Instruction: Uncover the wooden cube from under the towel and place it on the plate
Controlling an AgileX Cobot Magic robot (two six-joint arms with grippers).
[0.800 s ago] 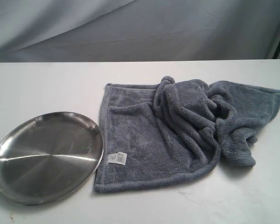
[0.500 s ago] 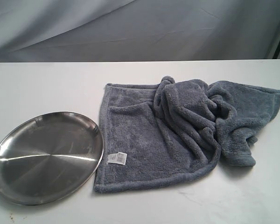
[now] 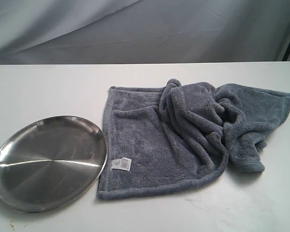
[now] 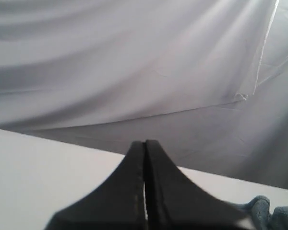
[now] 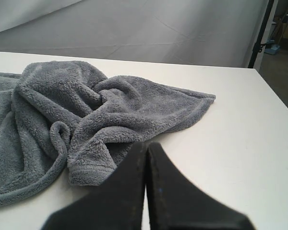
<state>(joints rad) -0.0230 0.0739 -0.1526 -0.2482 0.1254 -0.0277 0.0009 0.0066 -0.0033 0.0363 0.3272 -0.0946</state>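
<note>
Wooden cube is lying unseen, presumably under the bunched towel (image 3: 193, 130) just beside the plate (image 3: 48, 164) on the worktop (image 3: 38, 87). Left gripper (image 4: 145, 143) and right gripper (image 5: 147, 143) are holding jaws clenched and empty. Advice: open the right jaws, pinch a raised fold, then peel the cloth away from the plate.

We see a white counter (image 3: 48, 87), a creased grey fabric backdrop (image 3: 145, 29) behind its far edge, and a dark stand pole (image 5: 260, 33) off its far right corner.

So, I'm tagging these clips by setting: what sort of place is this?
Probably a lab test setup: a white table, a grey cloth backdrop behind it, and a towel and plate laid out.
</note>
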